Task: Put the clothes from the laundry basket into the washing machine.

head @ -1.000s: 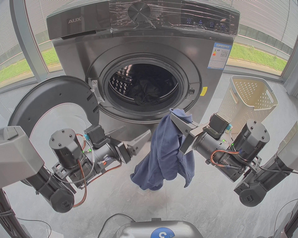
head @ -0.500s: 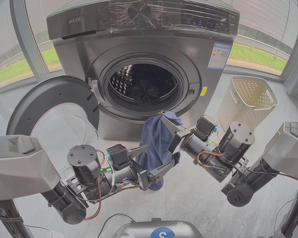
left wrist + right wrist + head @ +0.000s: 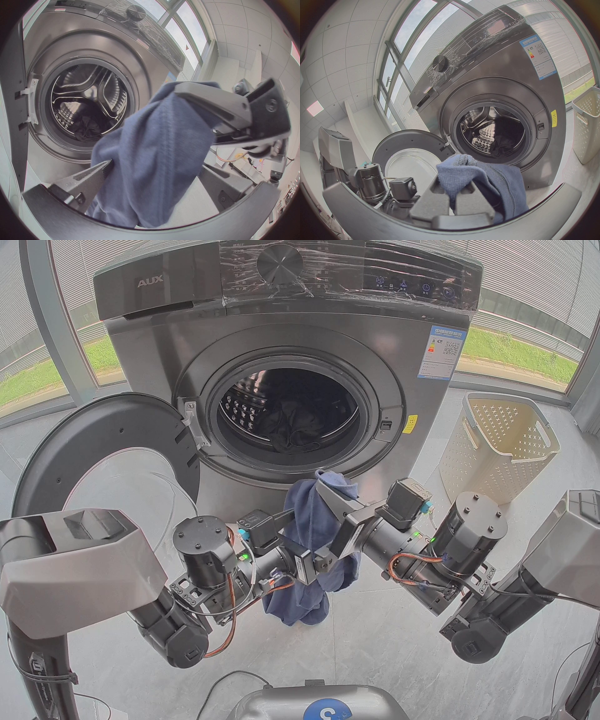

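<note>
A blue garment (image 3: 309,515) hangs in front of the washing machine (image 3: 400,365), just below its open round mouth. My right gripper (image 3: 328,490) is shut on the garment's top fold (image 3: 500,178). Lower down, my left gripper (image 3: 312,537) stands open, with one finger on each side of the hanging cloth (image 3: 156,150); one fingertip (image 3: 104,167) touches it. Dark clothes (image 3: 294,421) lie inside the steel drum. The cream laundry basket (image 3: 500,446) stands on the floor to the right of the machine.
The round machine door (image 3: 94,440) is swung wide open to the left, close to my left arm. Grey tiled floor (image 3: 387,640) lies under the garment. Windows run behind the machine.
My left arm swung right and up until its open fingers came around the garment. My right gripper drifted left and slightly down, carrying the garment, and its hanging end bunched up.
</note>
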You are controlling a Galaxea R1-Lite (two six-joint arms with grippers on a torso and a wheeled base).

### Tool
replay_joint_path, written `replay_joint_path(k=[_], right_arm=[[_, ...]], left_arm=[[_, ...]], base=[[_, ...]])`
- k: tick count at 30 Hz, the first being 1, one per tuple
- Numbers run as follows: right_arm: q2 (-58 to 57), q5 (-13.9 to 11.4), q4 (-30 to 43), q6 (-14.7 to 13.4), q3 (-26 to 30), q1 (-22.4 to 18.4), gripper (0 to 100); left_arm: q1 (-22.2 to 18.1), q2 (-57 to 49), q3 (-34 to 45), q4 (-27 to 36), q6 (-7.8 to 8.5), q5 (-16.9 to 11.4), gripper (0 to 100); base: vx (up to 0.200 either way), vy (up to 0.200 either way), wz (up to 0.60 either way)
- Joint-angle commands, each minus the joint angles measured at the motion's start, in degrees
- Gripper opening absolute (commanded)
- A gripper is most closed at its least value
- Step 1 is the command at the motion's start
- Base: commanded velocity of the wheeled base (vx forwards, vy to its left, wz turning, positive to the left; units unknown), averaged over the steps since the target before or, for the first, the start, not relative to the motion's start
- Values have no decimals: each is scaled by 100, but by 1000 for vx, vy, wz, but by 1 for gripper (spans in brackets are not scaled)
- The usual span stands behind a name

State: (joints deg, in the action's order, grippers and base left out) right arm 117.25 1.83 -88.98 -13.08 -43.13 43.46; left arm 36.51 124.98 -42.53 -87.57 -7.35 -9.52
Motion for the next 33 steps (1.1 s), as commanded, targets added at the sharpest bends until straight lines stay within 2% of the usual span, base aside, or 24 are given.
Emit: replay_joint_path(k=[1,2,8,15,16,18,21,24,25,26,27,28,31,33], right_arm=[[17,2,-32,-10,15,49,0],[8,2,-32,-10,15,57,0],[17,11,-32,-37,24,75,0],[8,2,-41,-116,77,84,0],[8,2,-49,-142,94,84,100],[0,2,-49,-169,103,84,100],[-132,-16,-49,-256,569,75,100],[-457,-113,-49,-221,1395,-13,100],[-457,-113,-49,-221,1395,-13,100],[-492,-174,-49,-204,1650,-48,100],[-536,-271,-49,-160,2037,-215,100],[-519,-306,-49,-107,2168,-347,100],[-466,-359,-49,95,2353,-602,100],[-413,-359,-49,130,2327,-725,100]], left_arm=[[-92,282,-335,-15,6,152,100],[-118,282,-396,-15,6,223,0],[-162,273,-607,-6,6,434,0],[-92,62,-361,3,23,416,0],[-83,53,-317,11,32,407,0],[-83,53,-291,11,41,407,0],[-188,44,-326,11,67,398,0],[-417,-114,-370,20,67,354,0],[-417,-114,-370,20,67,354,0],[-434,-219,-370,38,67,337,0],[-452,-378,-370,108,58,249,0],[-461,-483,-370,152,50,214,0],[-425,-764,-370,328,41,187,0],[-399,-923,-379,407,32,187,0]], base=[[0,0,0],[0,0,0],[0,0,0],[0,0,0],[0,0,0],[0,0,0],[0,0,0],[0,0,0],[0,0,0],[0,0,0],[0,0,0],[0,0,0],[0,0,0],[0,0,0]])
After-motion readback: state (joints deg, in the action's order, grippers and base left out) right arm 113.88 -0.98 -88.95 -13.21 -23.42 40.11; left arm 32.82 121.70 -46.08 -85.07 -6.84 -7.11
